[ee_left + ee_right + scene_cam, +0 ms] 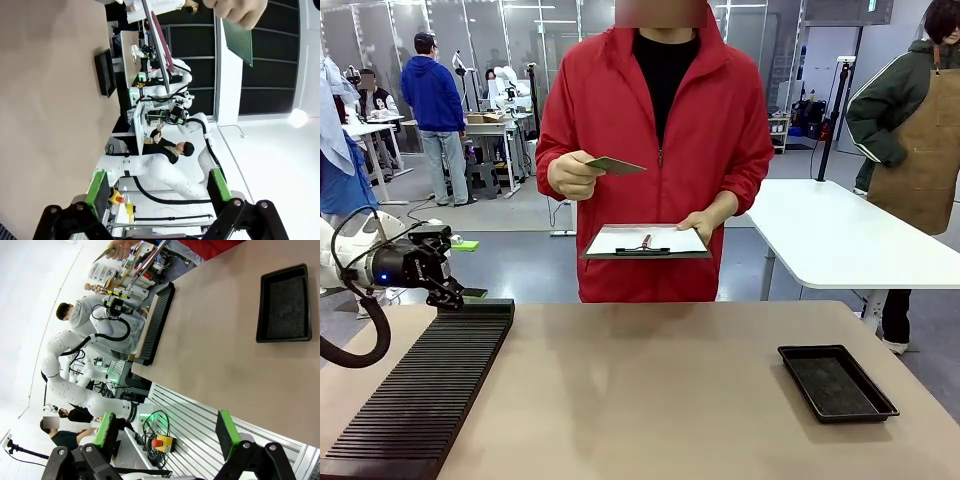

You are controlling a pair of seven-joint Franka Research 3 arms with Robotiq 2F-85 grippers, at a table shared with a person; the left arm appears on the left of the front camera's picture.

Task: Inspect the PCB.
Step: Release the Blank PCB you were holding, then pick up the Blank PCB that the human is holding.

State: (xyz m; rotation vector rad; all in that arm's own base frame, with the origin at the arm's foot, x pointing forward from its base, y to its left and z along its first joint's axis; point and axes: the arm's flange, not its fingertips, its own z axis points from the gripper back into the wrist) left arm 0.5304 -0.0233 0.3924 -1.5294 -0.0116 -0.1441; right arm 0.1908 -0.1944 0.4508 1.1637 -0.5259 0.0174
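Note:
A person in a red jacket stands across the table and holds the PCB (613, 165), a thin green board, up at chest height in one hand. The other hand carries a white clipboard (646, 241) with a pen on it. The left wrist view has the PCB (238, 41) at the top right, pinched by the person's fingers. My left gripper (448, 290) hovers at the far end of the black slotted rack (420, 390); its green pads (97, 187) stand wide apart, holding nothing. My right gripper (166, 431) is open too, out past the table's edge.
A shallow black tray (836, 382) lies on the tan table at the right, also seen from the right wrist as the tray (284, 302). The slotted rack runs along the table's left side. Other people stand behind at other tables.

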